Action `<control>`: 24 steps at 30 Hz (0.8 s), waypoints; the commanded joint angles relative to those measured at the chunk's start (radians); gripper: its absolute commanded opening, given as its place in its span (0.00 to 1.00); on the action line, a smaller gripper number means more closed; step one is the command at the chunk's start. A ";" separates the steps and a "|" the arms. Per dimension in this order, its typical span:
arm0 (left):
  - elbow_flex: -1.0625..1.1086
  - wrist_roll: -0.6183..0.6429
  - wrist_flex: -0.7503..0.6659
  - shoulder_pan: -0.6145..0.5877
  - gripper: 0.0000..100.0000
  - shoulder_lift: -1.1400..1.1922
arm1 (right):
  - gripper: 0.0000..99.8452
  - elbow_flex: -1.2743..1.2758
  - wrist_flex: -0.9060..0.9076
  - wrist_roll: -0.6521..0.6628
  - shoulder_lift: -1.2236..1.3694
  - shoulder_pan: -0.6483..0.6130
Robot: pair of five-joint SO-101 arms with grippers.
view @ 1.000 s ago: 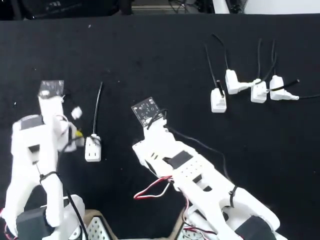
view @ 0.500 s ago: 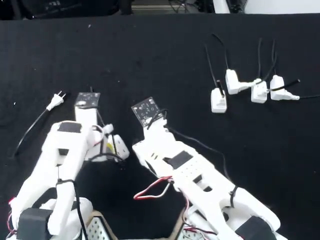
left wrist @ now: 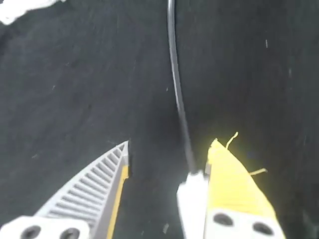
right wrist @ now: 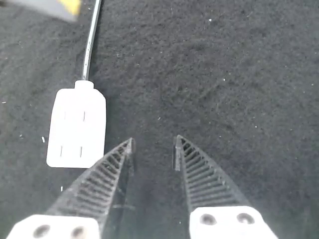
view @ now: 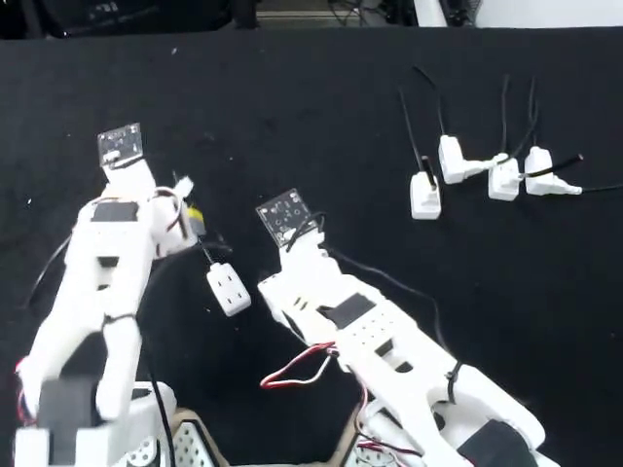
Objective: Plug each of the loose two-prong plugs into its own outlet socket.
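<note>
- While the high view is showing the white rectangular outlet socket lying slantwise on the black counter, the right wrist view is showing its slots facing up.
- Right gripper is hovering just beside it, narrowly parted.
- Left gripper is gaping wide, with a thin black cord passing between its jaws.

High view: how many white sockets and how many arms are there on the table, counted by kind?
Sockets: 5
Arms: 2
Total: 7
</note>
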 commanded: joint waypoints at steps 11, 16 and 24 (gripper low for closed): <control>-0.550 0.233 0.292 -0.107 0.25 0.589 | 0.12 -0.005 -0.026 -0.008 -0.044 -0.014; -0.616 0.212 0.445 -0.188 0.25 0.605 | 0.12 -0.005 -0.021 -0.008 -0.048 -0.014; -0.587 -0.026 0.559 -0.275 0.25 0.445 | 0.12 -0.002 -0.021 -0.008 -0.050 -0.012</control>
